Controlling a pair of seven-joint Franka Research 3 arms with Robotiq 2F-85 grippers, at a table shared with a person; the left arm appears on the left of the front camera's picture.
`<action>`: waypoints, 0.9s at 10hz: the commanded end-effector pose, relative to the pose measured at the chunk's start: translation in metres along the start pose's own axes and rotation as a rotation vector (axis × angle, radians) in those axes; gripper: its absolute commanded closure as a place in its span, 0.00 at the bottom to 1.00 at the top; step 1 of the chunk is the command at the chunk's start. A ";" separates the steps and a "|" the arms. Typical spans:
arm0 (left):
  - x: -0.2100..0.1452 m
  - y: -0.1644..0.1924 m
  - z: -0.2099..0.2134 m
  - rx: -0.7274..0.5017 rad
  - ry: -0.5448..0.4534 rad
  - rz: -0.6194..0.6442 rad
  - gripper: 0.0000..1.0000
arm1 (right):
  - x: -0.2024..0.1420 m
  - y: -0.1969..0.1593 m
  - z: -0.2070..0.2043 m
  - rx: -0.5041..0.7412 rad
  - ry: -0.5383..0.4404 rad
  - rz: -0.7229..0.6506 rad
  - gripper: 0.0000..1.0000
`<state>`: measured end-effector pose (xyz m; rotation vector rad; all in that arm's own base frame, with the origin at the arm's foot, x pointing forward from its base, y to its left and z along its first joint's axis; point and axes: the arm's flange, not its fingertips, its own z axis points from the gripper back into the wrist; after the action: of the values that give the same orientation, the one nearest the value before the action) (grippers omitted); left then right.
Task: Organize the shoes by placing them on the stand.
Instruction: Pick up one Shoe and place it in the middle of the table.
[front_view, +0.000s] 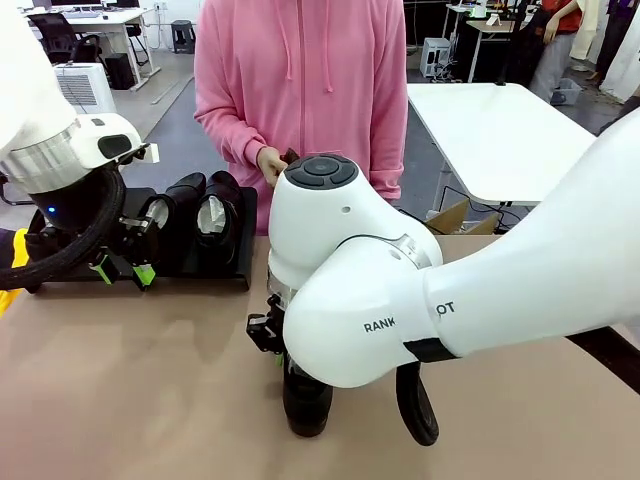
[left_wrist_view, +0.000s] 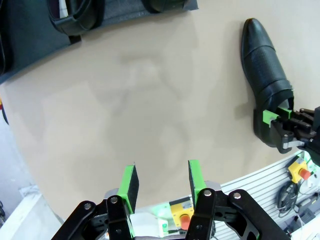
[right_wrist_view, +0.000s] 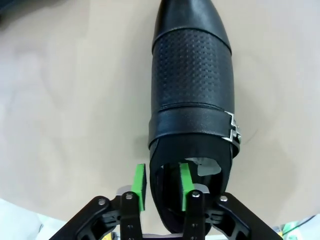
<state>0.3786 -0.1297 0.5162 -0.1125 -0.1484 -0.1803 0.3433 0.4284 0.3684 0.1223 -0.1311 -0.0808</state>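
Note:
Two black shoes (front_view: 185, 205) (front_view: 220, 215) stuffed with white paper stand side by side on the black stand (front_view: 232, 268) at the left; they also appear at the top of the left wrist view (left_wrist_view: 75, 15). A third shoe (right_wrist_view: 192, 75) (front_view: 305, 400), with a strap and buckle, rests on the brown table. My right gripper (right_wrist_view: 162, 182) (left_wrist_view: 277, 114) straddles that shoe's heel rim, one pad inside, one outside, with the jaws apart. My left gripper (left_wrist_view: 162, 185) (front_view: 125, 268) hovers open and empty in front of the stand.
A person in a pink hoodie stands at the far side, holding a small brown brush (front_view: 290, 157). My right arm's big white joint (front_view: 340, 260) covers the middle of the table. A cardboard box (front_view: 462, 216) sits at the far right edge.

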 end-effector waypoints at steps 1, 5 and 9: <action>-0.001 0.003 0.002 -0.013 0.003 -0.012 0.46 | 0.005 0.004 0.015 0.011 -0.061 -0.015 0.13; -0.001 0.003 0.002 -0.013 0.003 -0.012 0.46 | 0.003 -0.029 0.066 0.157 0.017 -0.014 0.00; -0.001 0.003 0.002 -0.013 0.003 -0.012 0.46 | 0.008 -0.001 0.041 0.072 -0.028 -0.030 0.00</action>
<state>0.3787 -0.1295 0.5162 -0.1124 -0.1483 -0.1800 0.3443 0.4150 0.4086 0.2059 -0.1351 -0.0874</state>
